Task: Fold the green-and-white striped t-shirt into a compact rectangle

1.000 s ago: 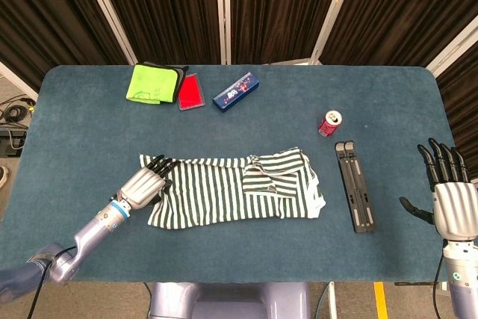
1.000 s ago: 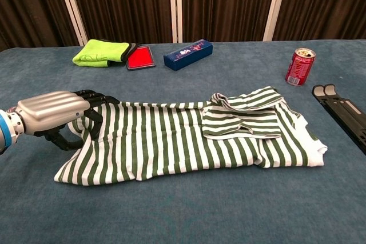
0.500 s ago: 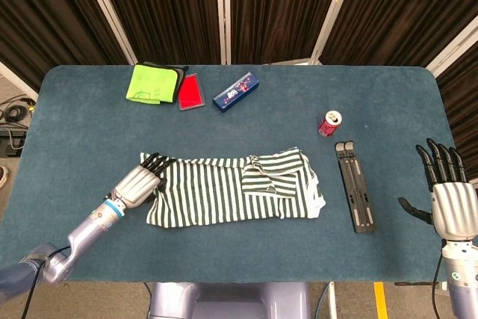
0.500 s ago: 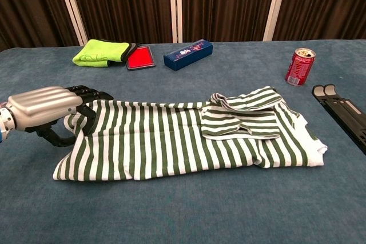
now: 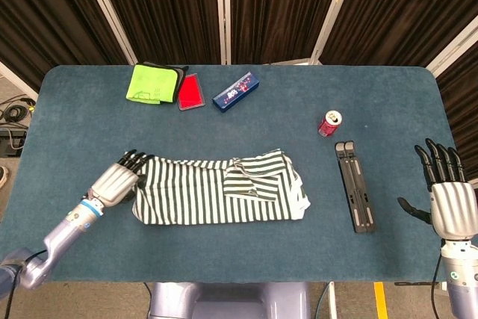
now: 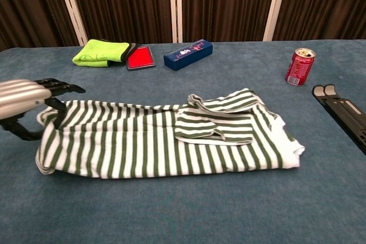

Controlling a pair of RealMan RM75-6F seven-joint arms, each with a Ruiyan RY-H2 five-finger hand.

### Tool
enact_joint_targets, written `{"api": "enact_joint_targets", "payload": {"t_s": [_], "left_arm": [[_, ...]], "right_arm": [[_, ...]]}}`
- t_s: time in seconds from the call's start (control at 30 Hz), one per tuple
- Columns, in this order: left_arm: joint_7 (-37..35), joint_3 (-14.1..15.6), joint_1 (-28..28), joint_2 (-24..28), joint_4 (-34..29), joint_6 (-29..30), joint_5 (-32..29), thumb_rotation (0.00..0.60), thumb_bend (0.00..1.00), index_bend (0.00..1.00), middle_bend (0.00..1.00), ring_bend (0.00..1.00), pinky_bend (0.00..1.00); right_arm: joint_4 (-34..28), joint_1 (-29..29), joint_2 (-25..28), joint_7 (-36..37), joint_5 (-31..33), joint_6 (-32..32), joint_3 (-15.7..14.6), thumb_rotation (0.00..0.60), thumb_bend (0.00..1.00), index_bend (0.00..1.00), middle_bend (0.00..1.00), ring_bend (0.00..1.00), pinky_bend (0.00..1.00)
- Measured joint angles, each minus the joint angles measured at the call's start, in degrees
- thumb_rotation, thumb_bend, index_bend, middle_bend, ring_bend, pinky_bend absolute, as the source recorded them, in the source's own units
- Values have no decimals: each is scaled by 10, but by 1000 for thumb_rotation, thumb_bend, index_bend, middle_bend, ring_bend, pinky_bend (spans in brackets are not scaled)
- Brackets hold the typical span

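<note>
Striped t-shirt [image 5: 216, 192], green and white, lies spread lengthwise across the middle of the blue surface [image 5: 239, 255], partly folded, with a sleeve and collar section doubled over onto its upper right part. The left hand [image 5: 116, 182] sits at the shirt's left end, its dark fingers [image 6: 60, 88] reaching over the hem while the thumb sits below; it appears to pinch the cloth edge there, with the fabric bunched slightly at that corner in the chest view. The right hand [image 5: 448, 203] is raised beside the surface's right edge, well apart from the shirt, fingers straight and spread, holding nothing.

Along the far side of the surface lie a folded lime-green cloth [image 5: 154, 84], a red card-like item [image 5: 192, 93] just beside it, resting on a dark edge between the two, and a dark blue box [image 5: 236, 91] set at an angle. A red drink can [image 5: 329, 123] stands upright to the right of the shirt, its top opened. Just in front of the can, a long black folded stand [image 5: 355, 186] lies flat, running toward the near edge. Dark curtains with pale vertical frames [image 5: 224, 9] hang behind the surface.
</note>
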Motion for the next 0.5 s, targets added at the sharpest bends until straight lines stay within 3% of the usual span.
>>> {"api": "enact_joint_targets", "payload": {"t_s": [0.23,0.5], "left_arm": [[-34,10,37,25,46,16,-15,600,543,826,0,0,0],[-102,8,76,28,157,14,-45,600,542,830,0,0,0]], "right_arm": [[2,1,-3,-5,0,-3,-1,600,0,96,0,0,0],[2,3,-6,-13,-3,-6,-2,600,0,111,0,0,0]]}}
